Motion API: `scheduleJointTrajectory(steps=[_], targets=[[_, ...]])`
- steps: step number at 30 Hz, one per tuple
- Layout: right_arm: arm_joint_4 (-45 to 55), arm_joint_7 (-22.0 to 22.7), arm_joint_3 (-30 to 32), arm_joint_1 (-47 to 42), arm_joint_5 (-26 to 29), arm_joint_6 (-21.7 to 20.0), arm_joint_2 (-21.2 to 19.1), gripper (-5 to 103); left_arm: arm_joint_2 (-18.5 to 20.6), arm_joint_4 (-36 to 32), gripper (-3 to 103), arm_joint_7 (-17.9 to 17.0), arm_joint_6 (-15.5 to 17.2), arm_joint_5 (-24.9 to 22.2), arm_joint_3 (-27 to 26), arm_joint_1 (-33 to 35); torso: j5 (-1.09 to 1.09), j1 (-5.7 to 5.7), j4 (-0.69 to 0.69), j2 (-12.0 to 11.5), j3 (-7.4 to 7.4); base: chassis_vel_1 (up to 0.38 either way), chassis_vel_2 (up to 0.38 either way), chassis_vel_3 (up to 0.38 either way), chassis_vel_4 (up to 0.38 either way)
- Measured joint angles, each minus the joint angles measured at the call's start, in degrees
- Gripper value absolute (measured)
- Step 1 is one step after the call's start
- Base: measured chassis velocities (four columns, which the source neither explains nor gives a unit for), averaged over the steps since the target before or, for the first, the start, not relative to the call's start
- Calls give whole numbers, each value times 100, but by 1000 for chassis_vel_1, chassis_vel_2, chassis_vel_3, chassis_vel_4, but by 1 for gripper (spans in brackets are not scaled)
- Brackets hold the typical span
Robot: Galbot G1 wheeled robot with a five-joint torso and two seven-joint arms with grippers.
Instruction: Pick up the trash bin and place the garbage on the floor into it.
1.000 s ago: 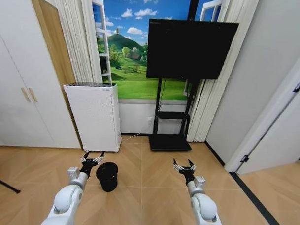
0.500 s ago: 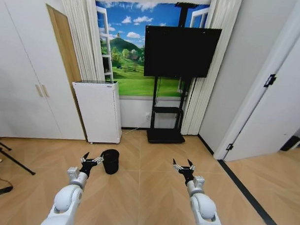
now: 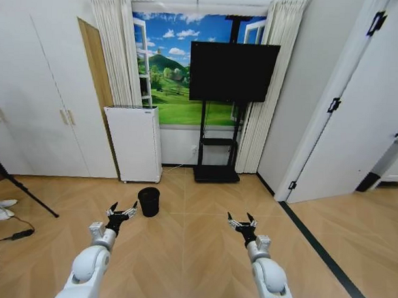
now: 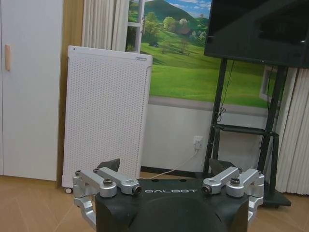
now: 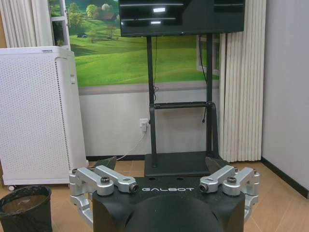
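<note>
- At the far left of the head view a white wardrobe point(image 3: 37, 97) filled the wall, with a black tripod leg point(image 3: 24, 194) and a dark cable point(image 3: 9, 237) lying on the wooden floor point(image 3: 182, 253) below it.
- The left gripper point(image 3: 121, 210) sat in the lower left of that frame, held out over bare floor with its fingers spread apart and nothing between them.
- In the left wrist view the same gripper point(image 4: 164, 169) showed its black palm block at the bottom edge, lettered "GALBOT" in pale capitals.
- A tall white perforated appliance point(image 3: 134, 143) stood against the wall left of centre, beside pale curtains point(image 3: 117, 51).
- The trash bin point(image 3: 149, 201), small, black and upright, stood on the floor just in front of the appliance, right of and slightly beyond the left gripper, and apart from it.
- In the right wrist view the bin point(image 5: 25, 208) appeared in the lower left corner, its rim open.
- A landscape mural point(image 3: 168, 69) of green hills and blue sky covered the middle of the back wall.
- A black television point(image 3: 233, 72) on a black stand point(image 3: 217, 156) stood in front of it; no writing on it could be read.
- The right gripper point(image 3: 241, 221) sat lower right of centre, fingers splayed and empty, well apart from the bin.
- Its palm block in the right wrist view point(image 5: 161, 169) also carried "GALBOT".
- A white door point(image 3: 356, 128) with black hinges stood open on the right side.
</note>
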Motion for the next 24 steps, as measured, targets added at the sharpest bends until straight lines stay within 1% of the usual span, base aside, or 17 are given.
scheduleJointTrajectory(steps=[2, 5, 10, 14, 24], targets=[[-37, -2, -14, 28, -51, -38, 20, 100, 2, 2, 100, -93, -23, -80, 22, 10, 0, 5, 0, -6, 1, -56, 63, 67, -49], [-41, -43, -1, 31, -93, -89, 23, 100, 11, 2, 100, -133, 17, -145, 44, 8, 0, 6, 0, -7, 1, -29, 36, 39, -33], [-39, 3, 3, 38, -94, -73, 23, 100, 11, 6, 100, -155, 21, -143, 59, -46, 0, 2, 1, -6, -2, 0, 0, 0, 0], [7, 135, 3, 25, -160, -87, 5, 100, 15, -3, 100, -179, 37, -120, 64, -54, 0, 0, 0, -6, -2, 0, 0, 0, 0], [16, 152, 2, 24, -170, -96, 4, 100, 18, -7, 100, -182, 41, -113, 66, -57, 0, 0, 0, -6, -2, 0, 0, 0, 0]])
